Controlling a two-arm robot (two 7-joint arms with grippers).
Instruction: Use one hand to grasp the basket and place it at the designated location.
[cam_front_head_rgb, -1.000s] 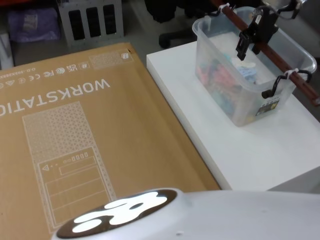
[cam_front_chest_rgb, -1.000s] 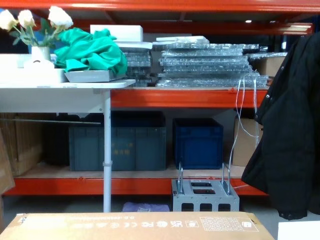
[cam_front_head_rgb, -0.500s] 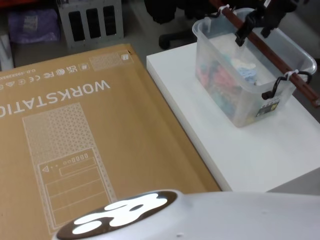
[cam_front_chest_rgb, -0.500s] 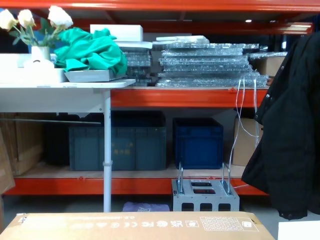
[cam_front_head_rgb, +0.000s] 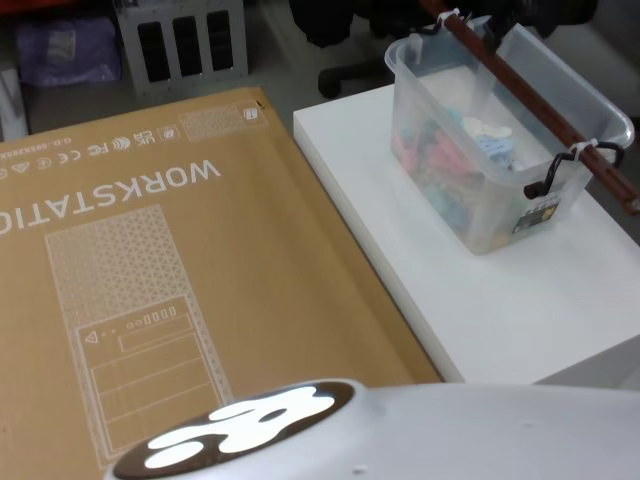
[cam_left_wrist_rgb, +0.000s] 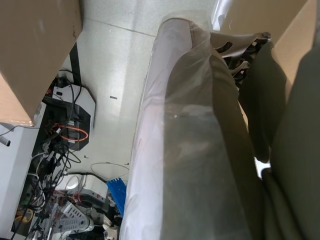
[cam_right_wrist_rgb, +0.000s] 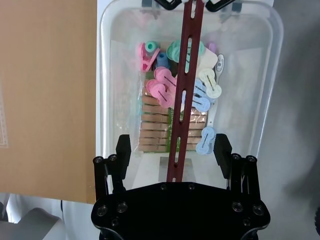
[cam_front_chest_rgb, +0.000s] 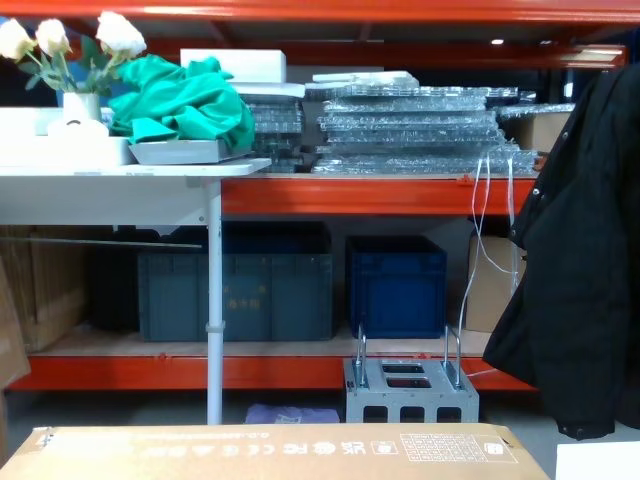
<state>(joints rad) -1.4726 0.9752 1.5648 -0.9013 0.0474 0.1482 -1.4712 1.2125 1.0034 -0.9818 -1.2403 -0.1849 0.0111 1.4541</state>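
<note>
Translucent plastic basket (cam_front_head_rgb: 505, 135) rests on the white bench (cam_front_head_rgb: 520, 290) at frame upper right, ungrasped; the right tool (cam_right_wrist_rgb: 174, 150), jaws spread, straddles its red handle bar (cam_right_wrist_rgb: 184, 90) from above; grasp and placement are done.

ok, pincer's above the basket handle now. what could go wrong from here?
1. The right pincer is open astride the thin red handle bar; a slightly off-line close could miss it or let it slip.
2. The bar hangs from end hooks, so the basket may swing or tilt if snagged.
3. Loose clips inside could shift and unbalance it.
</note>
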